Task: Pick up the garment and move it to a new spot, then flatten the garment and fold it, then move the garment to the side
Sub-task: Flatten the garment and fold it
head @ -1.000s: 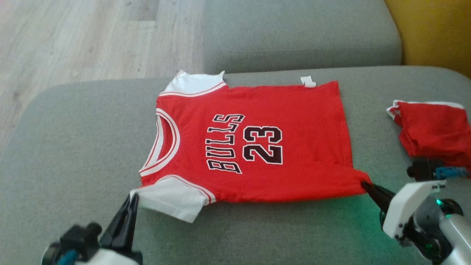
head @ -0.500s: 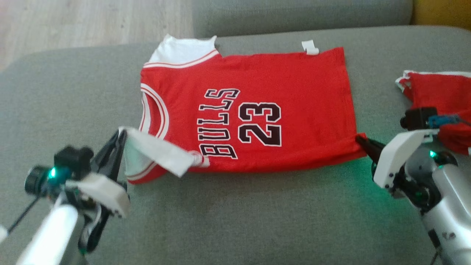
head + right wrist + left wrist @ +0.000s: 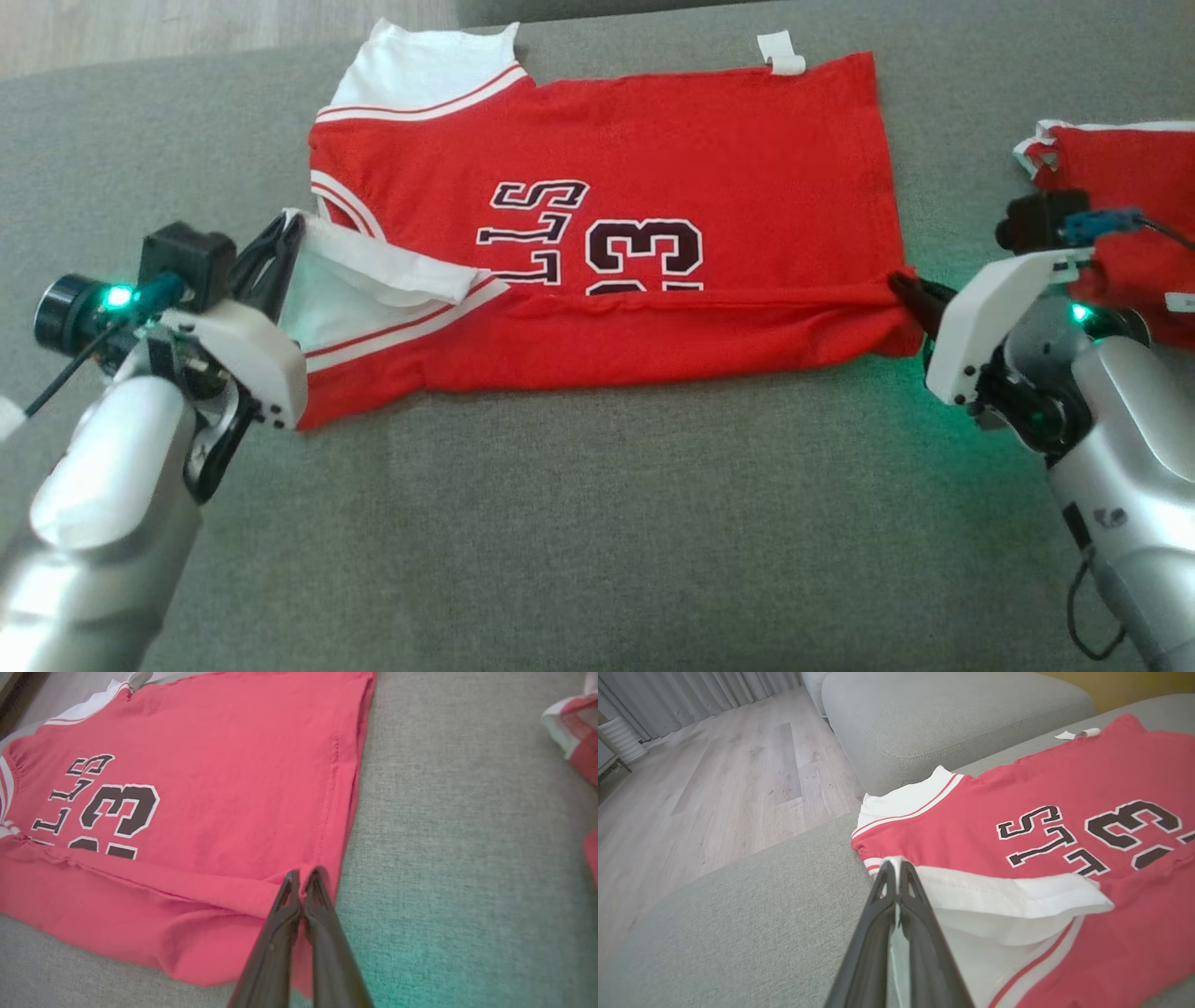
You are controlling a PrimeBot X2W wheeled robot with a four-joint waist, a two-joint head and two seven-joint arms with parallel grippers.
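The jersey lies on the grey sofa. Its long axis runs across the head view, neck toward the robot's left and hem toward its right. The near long edge is raised and turned over onto the front, hiding the lower half of the lettering. The left gripper has its fingers pinched together on the white near sleeve. The right gripper is pinched on the near hem corner. Another red garment lies apart, beyond the hem.
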